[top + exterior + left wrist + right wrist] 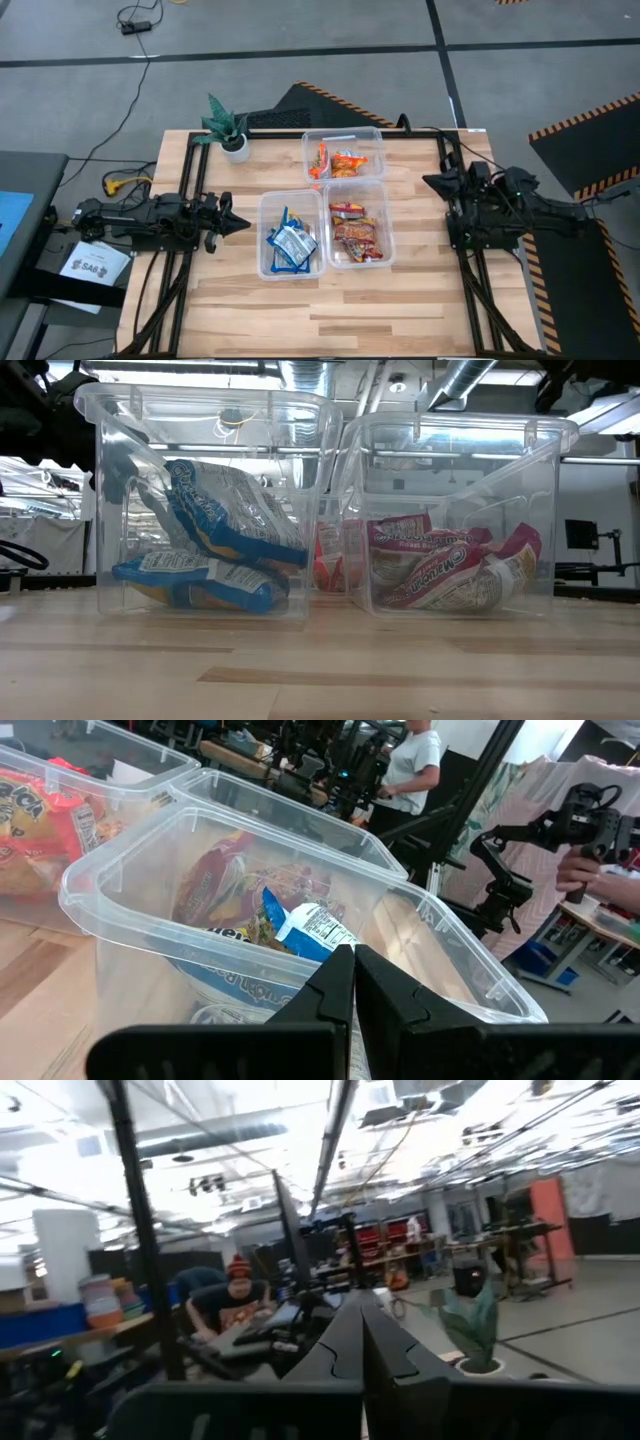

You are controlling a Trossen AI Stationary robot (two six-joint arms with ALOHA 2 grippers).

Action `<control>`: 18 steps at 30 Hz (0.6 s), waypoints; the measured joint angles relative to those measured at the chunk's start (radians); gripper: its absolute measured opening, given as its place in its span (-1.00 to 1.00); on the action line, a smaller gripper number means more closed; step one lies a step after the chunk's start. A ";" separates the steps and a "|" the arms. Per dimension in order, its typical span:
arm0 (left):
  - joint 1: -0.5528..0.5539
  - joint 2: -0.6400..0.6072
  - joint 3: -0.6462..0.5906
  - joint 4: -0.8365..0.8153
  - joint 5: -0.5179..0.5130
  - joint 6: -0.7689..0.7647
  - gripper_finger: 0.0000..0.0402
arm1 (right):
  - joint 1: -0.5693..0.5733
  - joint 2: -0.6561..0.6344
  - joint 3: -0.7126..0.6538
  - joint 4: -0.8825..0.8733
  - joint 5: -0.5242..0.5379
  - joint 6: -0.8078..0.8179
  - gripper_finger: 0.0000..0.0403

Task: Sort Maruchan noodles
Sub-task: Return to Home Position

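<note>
I find the blue Maruchan noodles (290,243) lying in the clear bin (290,194) directly ahead of the left gripper (238,222), just beside its tips. Its fingers are together, holding nothing. The right gripper (432,183), likewise closed, sits well apart. I judge withdrawal should run straight back.

The left arm (150,220), at the table's (400,300) left edge, and the right arm (510,210), at its right, are matte black and blocky, trailing thin black cables. The left gripper (353,955) and right gripper (360,1305) have dark, wedge-shaped, tapering fingers (325,1000).
</note>
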 joint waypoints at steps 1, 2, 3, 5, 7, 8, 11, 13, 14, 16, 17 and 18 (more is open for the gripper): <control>0.000 0.000 0.000 0.000 0.000 0.000 -1.00 | 0.000 0.000 0.000 -0.004 -0.017 -0.002 -0.97; 0.000 0.000 0.000 0.000 0.000 0.000 -1.00 | 0.000 0.000 0.000 -0.007 -0.030 -0.002 -0.97; 0.000 0.000 0.000 0.000 0.000 0.000 -1.00 | 0.000 0.000 0.000 -0.010 -0.043 -0.001 -0.97; 0.000 0.000 0.000 0.000 0.000 0.000 -1.00 | 0.000 0.000 0.000 -0.017 -0.055 -0.001 -0.97; 0.000 0.000 0.000 0.000 0.000 0.000 -1.00 | 0.000 0.000 0.000 -0.017 -0.055 -0.001 -0.97; 0.000 0.000 0.000 0.000 0.000 0.000 -1.00 | 0.000 0.000 0.000 -0.017 -0.054 0.000 -0.97; 0.000 0.000 0.000 0.000 0.000 0.000 -1.00 | 0.010 0.000 0.000 -0.017 -0.053 0.044 -0.97; 0.000 0.000 0.000 0.000 0.000 0.000 -1.00 | 0.039 0.000 -0.002 -0.013 -0.051 0.055 -0.97; 0.000 0.000 0.000 0.000 0.000 0.000 -1.00 | 0.055 0.001 -0.008 -0.010 -0.043 0.056 -0.97; 0.000 0.000 0.000 0.000 0.000 0.000 -1.00 | 0.090 0.001 -0.027 -0.015 -0.001 0.053 -0.97; 0.000 0.000 0.000 0.000 0.000 0.000 -1.00 | 0.107 0.002 -0.036 -0.020 0.026 0.049 -0.97; 0.000 0.000 0.000 0.000 0.000 0.000 -1.00 | 0.124 0.003 -0.043 -0.019 0.048 0.038 -0.97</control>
